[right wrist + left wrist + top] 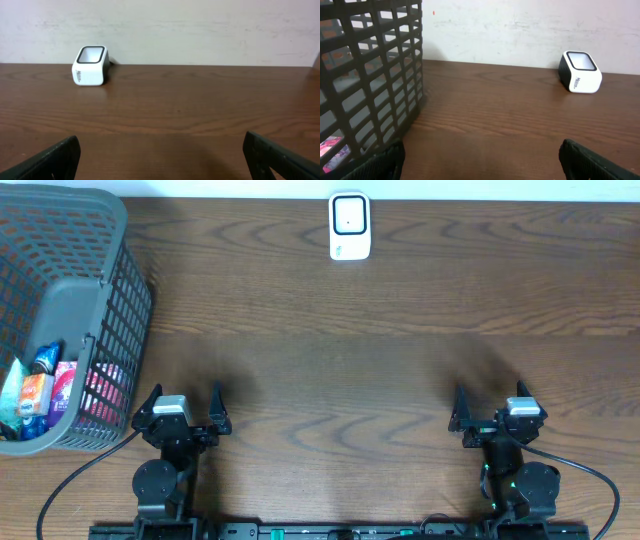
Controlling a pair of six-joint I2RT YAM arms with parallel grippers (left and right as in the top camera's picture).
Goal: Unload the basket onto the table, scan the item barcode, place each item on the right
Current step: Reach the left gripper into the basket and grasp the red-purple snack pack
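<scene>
Several packaged items lie in the grey mesh basket point(122, 320) at the far left: a blue bottle point(45, 358), an orange box point(36, 395) and a pink packet point(66, 384). No barcode shows on them. The white scanner point(350, 226) stands at the table's back edge, also in the left wrist view point(580, 73) and the right wrist view point(91, 66). My left gripper point(186, 391) sits open near the front edge, just right of the basket, nothing between its fingers point(481, 156). My right gripper point(489, 392) is open and empty at the front right point(161, 150).
The basket's wall point(370, 75) rises close on the left of my left gripper. Dark wooden table point(340, 370) runs between the grippers and the scanner. A pale wall stands behind the table's back edge.
</scene>
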